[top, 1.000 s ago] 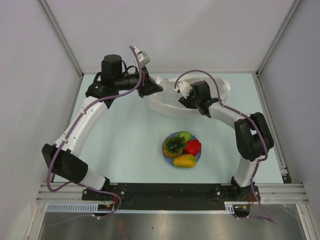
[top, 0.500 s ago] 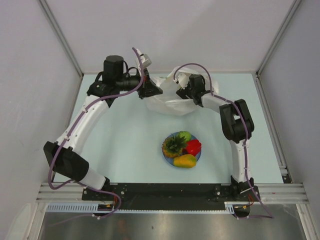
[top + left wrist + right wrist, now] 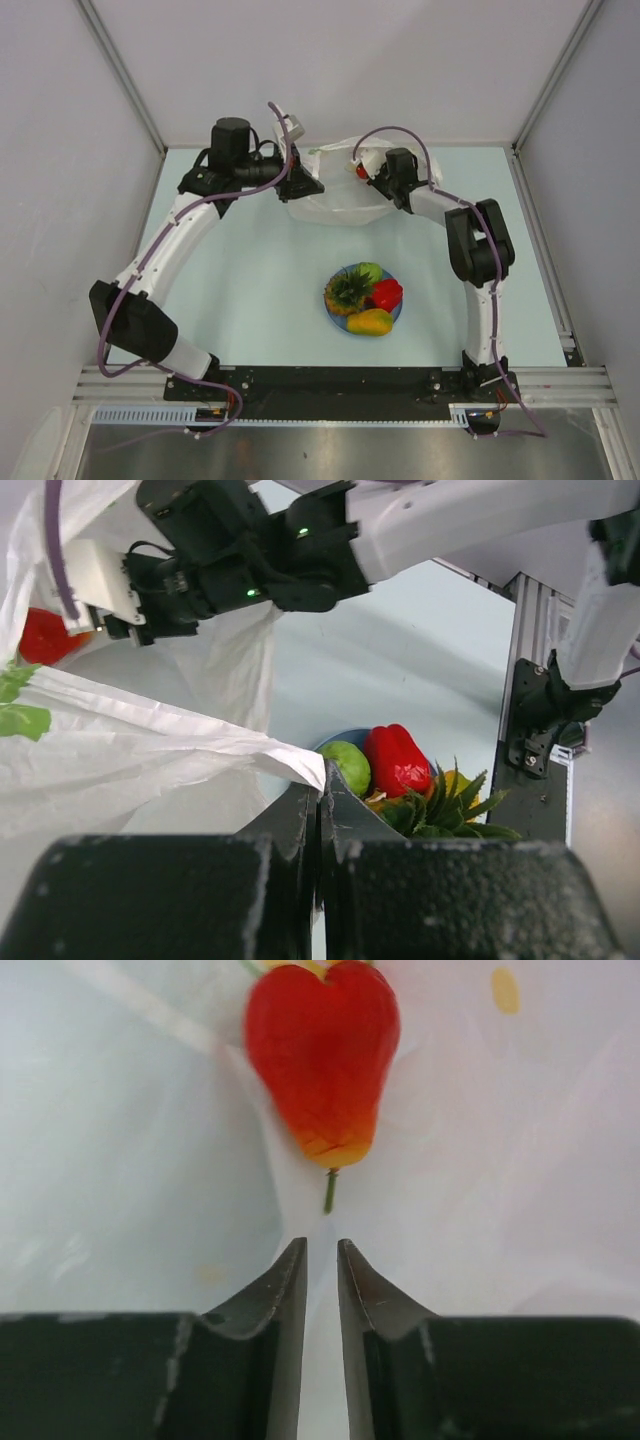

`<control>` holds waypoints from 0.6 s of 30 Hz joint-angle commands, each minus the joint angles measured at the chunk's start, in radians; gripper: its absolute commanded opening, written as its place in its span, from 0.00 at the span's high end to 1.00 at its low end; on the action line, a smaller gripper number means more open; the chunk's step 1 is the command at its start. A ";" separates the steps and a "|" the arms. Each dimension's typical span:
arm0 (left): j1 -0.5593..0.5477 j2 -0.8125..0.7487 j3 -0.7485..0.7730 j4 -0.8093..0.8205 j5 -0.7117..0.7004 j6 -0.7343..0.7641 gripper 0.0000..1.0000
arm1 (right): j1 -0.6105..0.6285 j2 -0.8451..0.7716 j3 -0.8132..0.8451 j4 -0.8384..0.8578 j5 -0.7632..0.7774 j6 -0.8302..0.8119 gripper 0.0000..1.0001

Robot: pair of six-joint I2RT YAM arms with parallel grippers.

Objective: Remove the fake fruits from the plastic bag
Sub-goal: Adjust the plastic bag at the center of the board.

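The white plastic bag (image 3: 340, 200) sits bunched at the back middle of the table. My left gripper (image 3: 305, 185) is shut on the bag's left edge, and in the left wrist view the film (image 3: 150, 755) is drawn into my closed left gripper (image 3: 320, 780). My right gripper (image 3: 368, 172) is at the bag's right top. Its jaws (image 3: 320, 1245) stand a narrow slit apart with nothing between them. Just ahead of them a red-orange fruit (image 3: 322, 1055) lies against the film. On the blue plate (image 3: 396, 312) are a pineapple (image 3: 349, 291), a green apple (image 3: 371, 271), a red pepper (image 3: 387, 293) and a mango (image 3: 370, 322).
The plate of fruits stands in the near middle, between the two arm bases. Grey walls close the table in on the left, back and right. A black rail (image 3: 340, 380) runs along the near edge.
The right arm swung back and left onto the bag and its jaws closed from wide to a slit. The bag is drawn up tighter between the grippers. The left gripper barely moved.
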 commanded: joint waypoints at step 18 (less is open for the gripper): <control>0.008 -0.205 -0.063 -0.029 -0.007 0.075 1.00 | 0.116 -0.584 -0.349 -0.309 -0.116 0.115 0.85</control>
